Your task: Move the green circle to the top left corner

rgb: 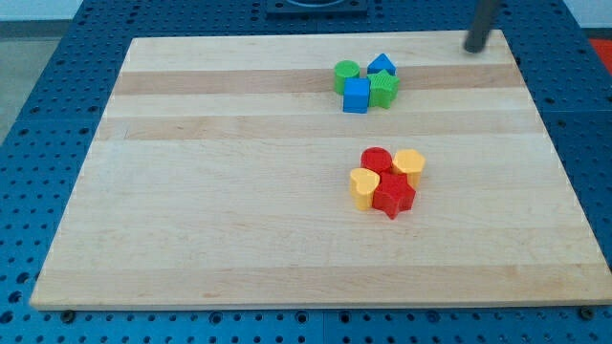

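1. Where the view's top right corner begins, my tip [473,49] is moving fast near the far edge, just over the surface [239,191], with the dark rod rising out of frame above it; this tool is a plain rod with no jaws, so there is nothing wide, narrow or held to tell.
2. The surface is a pale wooden board with lengthwise bands of lighter and darker grain, and it fills most of the view.
3. Around the board lies a blue perforated base [38,143], dotted with regular holes, showing on the view's left, right and bottom.
4. The green circle [346,75] stands in the upper middle of the board, right of centre, well apart from the top left corner and from my tip.
5. It sits at the view's left of a tight cluster: a blue triangular block [382,65] just beside it to the right, a blue cube [357,95] touching it below, and a green ribbed block [384,90] on the cluster's right.
6. A second cluster lies lower, near the board's middle right: a red cylinder [377,161], a yellow block [409,162] to its right, a yellow heart [363,187] on the left and a red star-like block [393,196] at the bottom, all touching.
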Robot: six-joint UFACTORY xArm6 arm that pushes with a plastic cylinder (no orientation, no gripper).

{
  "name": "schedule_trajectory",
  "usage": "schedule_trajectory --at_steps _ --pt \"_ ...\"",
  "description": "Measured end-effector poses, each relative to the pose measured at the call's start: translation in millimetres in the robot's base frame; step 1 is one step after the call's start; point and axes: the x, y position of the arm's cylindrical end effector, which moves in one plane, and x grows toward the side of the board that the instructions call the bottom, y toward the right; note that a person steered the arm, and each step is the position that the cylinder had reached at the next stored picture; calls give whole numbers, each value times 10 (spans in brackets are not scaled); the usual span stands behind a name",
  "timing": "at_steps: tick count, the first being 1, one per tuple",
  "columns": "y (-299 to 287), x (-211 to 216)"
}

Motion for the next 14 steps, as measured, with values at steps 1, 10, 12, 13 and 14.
schedule_trajectory --at_steps 1,10,12,13,14 --pt "-641 -227" --pt "-2250 714" --pt "-2436 1039" --pt "-2861 952" --pt "-3506 648"
